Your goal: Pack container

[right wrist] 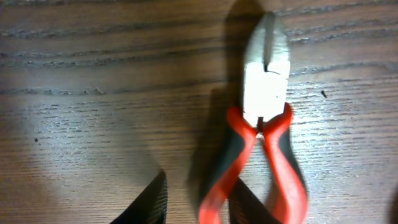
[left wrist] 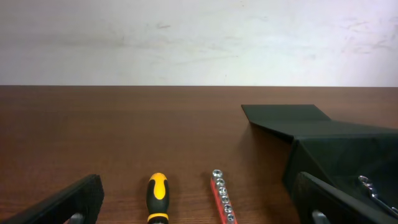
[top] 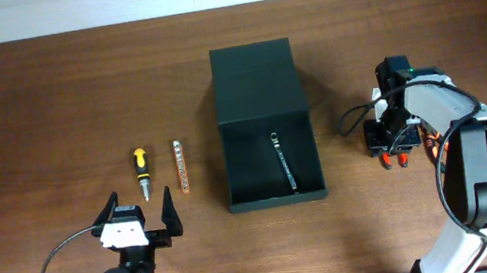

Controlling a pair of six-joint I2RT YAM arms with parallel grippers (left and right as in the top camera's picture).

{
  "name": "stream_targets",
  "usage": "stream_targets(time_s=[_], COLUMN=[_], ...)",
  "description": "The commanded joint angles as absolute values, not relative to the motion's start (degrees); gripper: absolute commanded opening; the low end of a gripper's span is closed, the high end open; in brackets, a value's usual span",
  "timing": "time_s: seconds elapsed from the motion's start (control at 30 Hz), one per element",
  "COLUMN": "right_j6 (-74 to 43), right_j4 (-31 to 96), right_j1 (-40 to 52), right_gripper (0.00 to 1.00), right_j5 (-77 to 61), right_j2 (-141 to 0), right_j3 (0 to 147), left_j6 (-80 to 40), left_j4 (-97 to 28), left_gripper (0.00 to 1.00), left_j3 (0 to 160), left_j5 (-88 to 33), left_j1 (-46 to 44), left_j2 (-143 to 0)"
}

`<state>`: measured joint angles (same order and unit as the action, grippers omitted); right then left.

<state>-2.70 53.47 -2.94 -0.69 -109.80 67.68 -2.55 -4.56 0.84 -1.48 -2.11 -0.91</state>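
While spread wide with nothing between, left gripper (top: pixel 138 203) fingers pointing at yellow-handled screwdriver (top: pixel 142 172) straight ahead of the gap, bit rail (top: pixel 182 178) just beside it, ahead of the right fingertip, neither touched. Farther right of that finger, black container (top: pixel 265 124), flap laid back, wrench (top: pixel 284 161) lying inside. Right gripper (top: pixel 392 149) fingers (right wrist: pixel 152 202) close beside red handles of pliers (right wrist: pixel 264 124); cannot tell whether clamped. Bare table (top: pixel 343 172) between those fingers and container wall.

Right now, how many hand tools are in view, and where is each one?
4. A yellow-handled screwdriver and a red socket strip lie left of the container; a metal wrench lies inside it; red-handled pliers lie right of it. More may be hidden.
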Motion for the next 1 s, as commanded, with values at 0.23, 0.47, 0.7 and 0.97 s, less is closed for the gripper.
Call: stream_targets(time_s=[0.23,0.47,0.7,0.97], right_j6=[-3.5,-4.3,-5.0,-5.0], right_j4=[53.0,53.1,53.1,55.5], right_j1=[-2.6,-2.6,-2.6,-2.6], right_gripper=[0.17,0.08,0.04,0.04], right_j5=[0.0,0.0,0.0,-0.8], right_j2=[-110.2,-110.2,-110.2,-110.2], right_j3=[67.5,67.5,67.7,72.8], left_j6=[-1.4,-1.4,-1.4,-1.4], left_j4=[-4.8,-4.8,-4.8,-4.8], left_gripper=[0.99,0.99,0.99,0.99], left_j3=[0.5,0.5,0.5,0.5], left_j5=[-1.0,-1.0,-1.0,-1.0], left_j1=[-1.7,-1.7,-1.7,-1.7], left_j2=[-0.7,-0.7,-0.7,-0.7])
